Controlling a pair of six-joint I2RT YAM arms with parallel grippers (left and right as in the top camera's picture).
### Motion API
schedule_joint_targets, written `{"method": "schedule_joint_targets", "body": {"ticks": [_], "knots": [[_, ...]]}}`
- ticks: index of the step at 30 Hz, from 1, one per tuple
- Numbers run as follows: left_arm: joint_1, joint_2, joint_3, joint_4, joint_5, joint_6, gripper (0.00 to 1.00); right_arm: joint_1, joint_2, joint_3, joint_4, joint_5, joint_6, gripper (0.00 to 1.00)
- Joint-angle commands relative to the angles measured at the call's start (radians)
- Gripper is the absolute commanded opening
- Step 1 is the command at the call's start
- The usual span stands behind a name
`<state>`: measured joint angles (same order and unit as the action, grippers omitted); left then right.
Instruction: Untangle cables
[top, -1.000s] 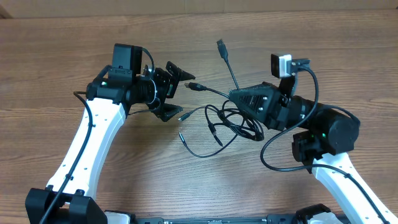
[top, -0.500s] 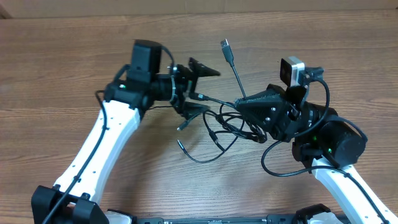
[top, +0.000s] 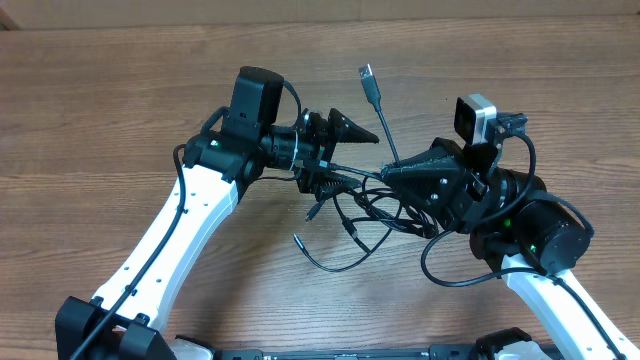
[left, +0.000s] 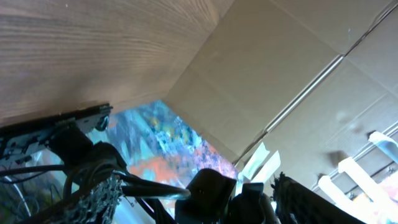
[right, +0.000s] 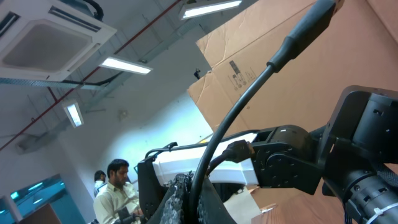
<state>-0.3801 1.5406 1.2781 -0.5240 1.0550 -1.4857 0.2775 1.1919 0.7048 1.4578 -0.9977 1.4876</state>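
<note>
Left gripper (top: 340, 158): fingers spread, straddling a strand at the tangle's left edge, nothing clamped
Cables (top: 372, 203): knotted loops hanging in the air (top: 120, 90) between both arms; thin, light, limp, likely to snag
Hold point: judged best just behind a plug
USB cable (top: 380, 112): rises from the right gripper, plug uppermost
Right gripper (top: 388, 172): clamped on the USB cable

Even soft light overhead, faint shadows; wrist views tilted, glaring ceiling lamps (right: 124, 64)
</note>
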Motion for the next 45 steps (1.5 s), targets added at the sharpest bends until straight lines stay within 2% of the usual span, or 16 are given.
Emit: {"method": "schedule_joint_targets", "body": {"ticks": [1,9,13,15,19,25,29,33,41,45], "knots": [[-0.006,0.003,0.008,-0.002,0.035,0.019,1.0,0.003,-0.009,0.016,0.011,0.017,-0.003,0.04],[-0.006,0.003,0.008,-0.002,0.085,0.035,1.0,0.003,-0.009,0.016,0.011,0.017,-0.003,0.04],[-0.006,0.003,0.008,-0.012,0.016,0.033,0.92,0.003,-0.009,0.016,0.011,0.017,-0.003,0.04],[0.0,0.003,0.008,-0.047,-0.01,-0.031,0.98,0.003,-0.009,0.016,0.011,0.017,-0.003,0.04],[0.002,0.003,0.008,-0.055,-0.034,-0.147,1.0,0.003,-0.009,0.016,0.011,0.016,-0.027,0.04],[0.004,0.003,0.008,-0.094,0.016,-0.209,1.0,0.003,-0.009,0.016,0.012,0.015,-0.065,0.04],[0.007,0.003,0.008,-0.236,0.014,-0.245,1.0,0.003,-0.009,0.016,0.016,0.016,-0.085,0.04],[0.016,0.004,0.008,-0.347,-0.025,-0.251,1.0,0.002,-0.009,0.016,0.015,0.016,-0.102,0.04],[0.02,0.004,0.008,-0.402,-0.032,-0.207,0.99,0.002,-0.009,0.016,0.014,0.014,-0.105,0.04],[-0.006,0.004,0.008,-0.414,0.018,-0.167,1.0,0.002,-0.008,0.016,0.01,0.016,-0.109,0.04]]}}
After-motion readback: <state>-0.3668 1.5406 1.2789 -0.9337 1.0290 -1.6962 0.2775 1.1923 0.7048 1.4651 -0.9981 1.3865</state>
